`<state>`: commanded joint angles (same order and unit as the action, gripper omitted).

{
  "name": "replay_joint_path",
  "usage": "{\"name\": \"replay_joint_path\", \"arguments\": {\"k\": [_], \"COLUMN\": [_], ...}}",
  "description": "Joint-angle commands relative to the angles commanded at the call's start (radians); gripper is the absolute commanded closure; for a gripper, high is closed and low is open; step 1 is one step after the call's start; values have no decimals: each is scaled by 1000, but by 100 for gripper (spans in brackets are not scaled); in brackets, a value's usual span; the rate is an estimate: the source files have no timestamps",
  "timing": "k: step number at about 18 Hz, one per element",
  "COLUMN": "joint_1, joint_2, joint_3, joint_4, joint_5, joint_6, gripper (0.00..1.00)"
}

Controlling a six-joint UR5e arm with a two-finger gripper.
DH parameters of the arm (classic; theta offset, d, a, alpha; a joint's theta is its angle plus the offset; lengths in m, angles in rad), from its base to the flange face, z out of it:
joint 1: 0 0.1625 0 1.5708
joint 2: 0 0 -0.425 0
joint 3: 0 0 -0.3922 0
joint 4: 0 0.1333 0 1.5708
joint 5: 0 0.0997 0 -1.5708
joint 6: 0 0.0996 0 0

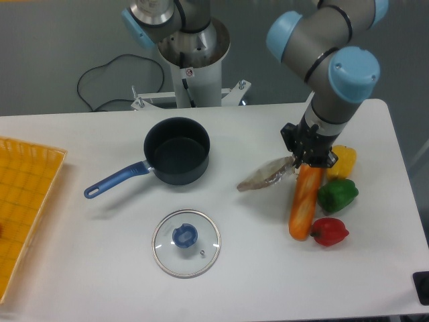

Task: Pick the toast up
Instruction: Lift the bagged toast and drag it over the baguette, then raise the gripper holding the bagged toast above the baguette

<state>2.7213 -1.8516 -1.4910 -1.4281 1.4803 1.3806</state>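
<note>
The toast (263, 177), a tan slice in crinkly clear plastic, hangs tilted and edge-on above the white table (100, 268), right of the pot. My gripper (300, 163) is shut on the wrapped toast's right end, with its fingers mostly hidden behind the wrist. The toast's left end droops toward the table.
A long orange toy baguette (305, 202) lies just below the gripper, with a green pepper (337, 194), a yellow pepper (342, 161) and a red pepper (329, 231) beside it. A dark pot (176, 150) with a blue handle, a glass lid (186, 243) and a yellow tray (20, 201) lie to the left.
</note>
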Motion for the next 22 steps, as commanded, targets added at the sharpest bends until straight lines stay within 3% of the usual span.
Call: {"name": "replay_joint_path", "arguments": {"k": [7,13,22], "joint_1": [-14,-61,-74], "joint_2": [18,18,35], "joint_3": [12,15,15], "joint_4": [9,8,-11], "joint_5": [0,104,137], "joint_6": [8,8,51], "gripper": [97,97,97]}}
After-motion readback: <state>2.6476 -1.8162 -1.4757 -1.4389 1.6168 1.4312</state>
